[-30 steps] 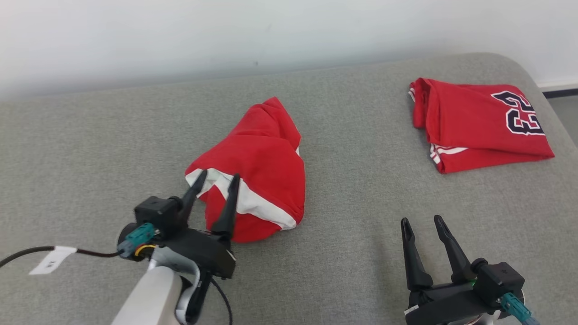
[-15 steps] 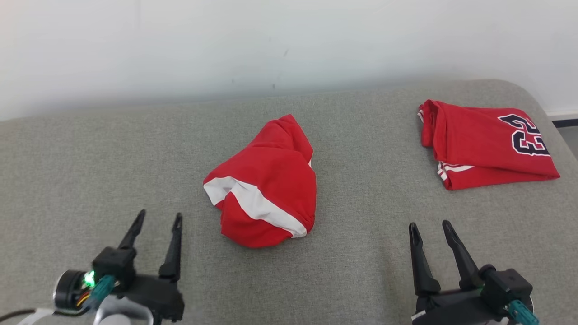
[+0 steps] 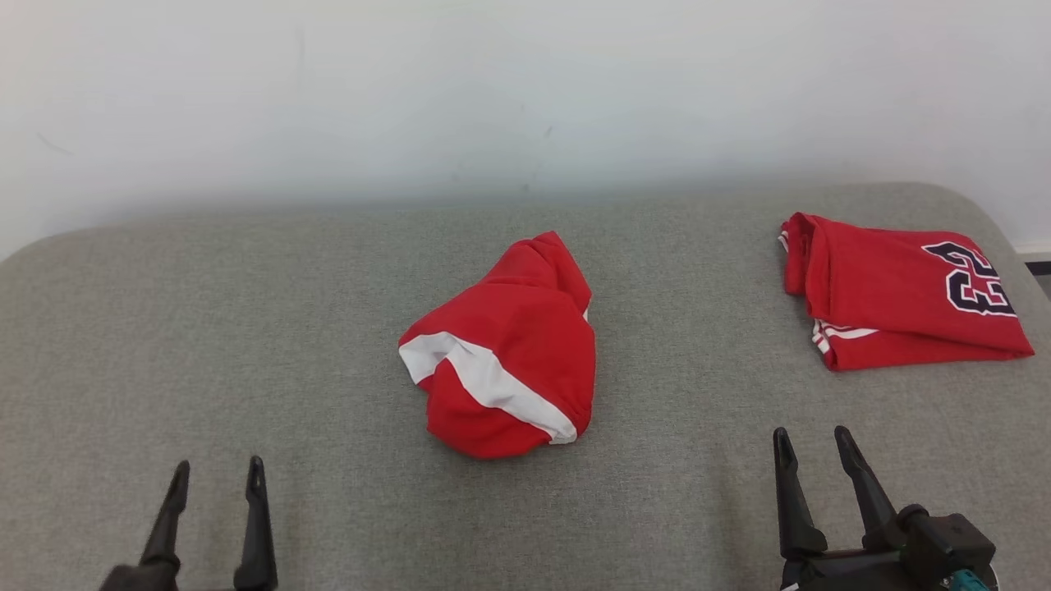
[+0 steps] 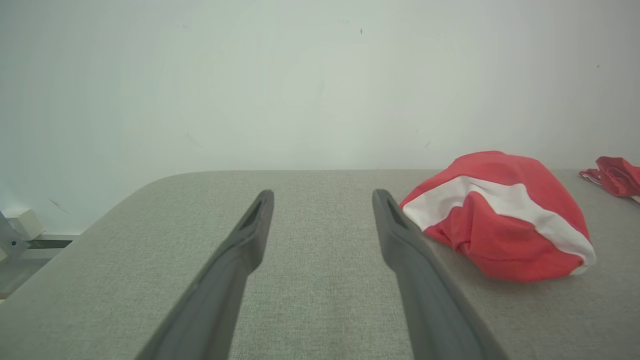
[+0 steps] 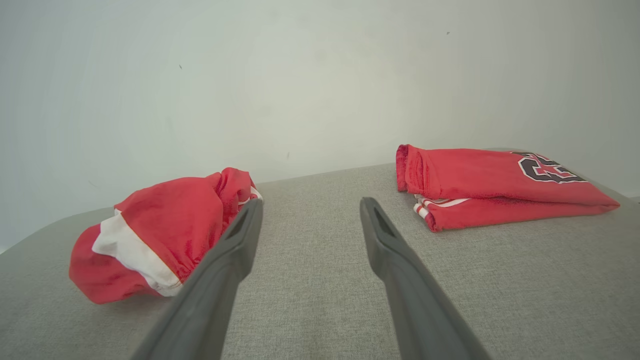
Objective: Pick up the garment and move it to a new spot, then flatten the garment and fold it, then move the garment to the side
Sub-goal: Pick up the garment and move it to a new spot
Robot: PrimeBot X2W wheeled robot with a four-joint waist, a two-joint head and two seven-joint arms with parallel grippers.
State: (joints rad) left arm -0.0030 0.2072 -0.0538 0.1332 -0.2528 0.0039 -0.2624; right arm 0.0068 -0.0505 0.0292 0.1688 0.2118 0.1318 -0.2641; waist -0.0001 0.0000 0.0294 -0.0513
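Observation:
A crumpled red garment [image 3: 509, 361] with a white band lies in a heap on the middle of the grey cushioned surface [image 3: 246, 328]. My left gripper [image 3: 219, 465] stands open at the lower left, well short of the heap, with nothing between its fingers. In the left wrist view the left gripper [image 4: 324, 192] points past the garment [image 4: 500, 220], which lies to its right. My right gripper [image 3: 810, 432] is open and empty at the lower right. In the right wrist view the right gripper [image 5: 311, 201] aims between the garment [image 5: 165, 225] and a folded jersey.
A folded red jersey [image 3: 895, 295] with a dark number lies at the far right near the surface's rounded corner; the same folded jersey [image 5: 490, 185] shows in the right wrist view. A white wall [image 3: 525, 82] runs behind the surface. Floor and a small fixture [image 4: 20, 230] lie off the left edge.
My left gripper has drawn back from the garment's white band to the lower left, open and empty. The camera has tilted up, so the whole picture has shifted down.

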